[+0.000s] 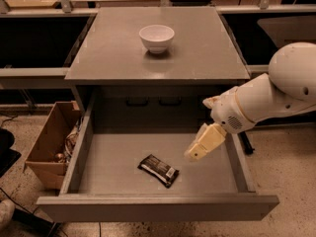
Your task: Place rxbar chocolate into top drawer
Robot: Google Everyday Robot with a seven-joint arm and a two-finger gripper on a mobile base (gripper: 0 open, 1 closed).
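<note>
- The gripper (201, 147) hangs over the right part of the open top drawer (158, 206), above its floor and close to the right side wall, and tilts down towards 7 o'clock.
- The gripper is spread wide open, though its cream tip reads as one block. Nothing is seen in it.
- From the gripper the white arm (266, 100) runs up towards 2 o'clock, through a rounded wrist to a large white joint at the right edge of the view.
- The rxbar chocolate (158, 170) lies at about 8 o'clock from the gripper, near it but clearly apart.
- It lies flat on the drawer floor, close to the front panel and roughly midway between the two side walls. Its long axis runs from 10 o'clock to 4 o'clock, and pale label patches show on the dark wrapper.
- The top drawer is pulled fully out of the grey cabinet (118, 53). Apart from the bar, its grey floor shows nothing else.
- At about 11 o'clock from the gripper a white bowl (156, 37) stands upright on the cabinet's flat top, towards the back.
- At 9 o'clock, outside the drawer's left wall, an open cardboard box (47, 147) sits on the speckled floor (284, 167) with small things inside.
</note>
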